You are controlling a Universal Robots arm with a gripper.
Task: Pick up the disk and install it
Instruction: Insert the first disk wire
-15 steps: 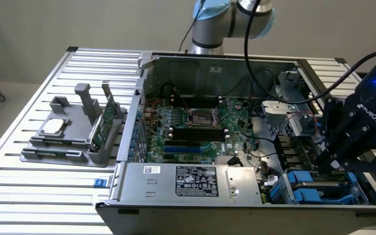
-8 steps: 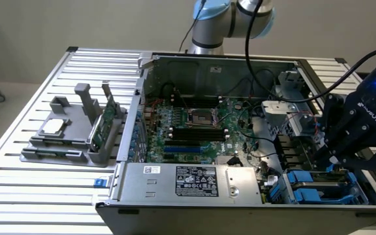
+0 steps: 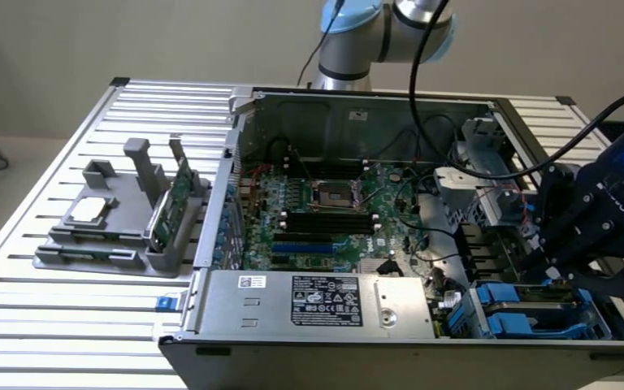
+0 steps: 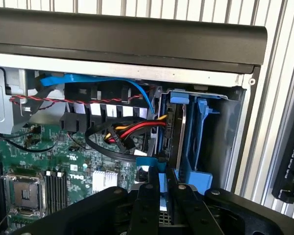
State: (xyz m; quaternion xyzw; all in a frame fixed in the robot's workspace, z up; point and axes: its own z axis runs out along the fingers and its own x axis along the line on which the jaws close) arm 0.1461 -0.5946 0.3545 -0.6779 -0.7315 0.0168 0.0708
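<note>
Disk (image 4: 179,129) upright in blue drive bay (image 3: 539,309), gripper (image 4: 159,188) jaws nearly closed, seemingly pinching its blue frame edge.

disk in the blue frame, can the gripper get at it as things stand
Probably yes: the gripper sits right by the disk, the case is open, and the cables lie beside it.

The open grey metal computer case (image 3: 344,106) is crowded: the green motherboard (image 3: 334,215) fills its floor, and the silver boxy power supply (image 3: 323,299) blocks the near edge. At the exterior view's right, the black two-fingered gripper (image 4: 159,188) sits low beside the blue plastic drive bay (image 3: 535,309), where red, yellow and black cables (image 4: 132,132) crowd the approach. The ribbed aluminium table (image 3: 62,317) offers free room at the exterior view's left, except for the grey plastic parts holder (image 3: 127,223).
</note>
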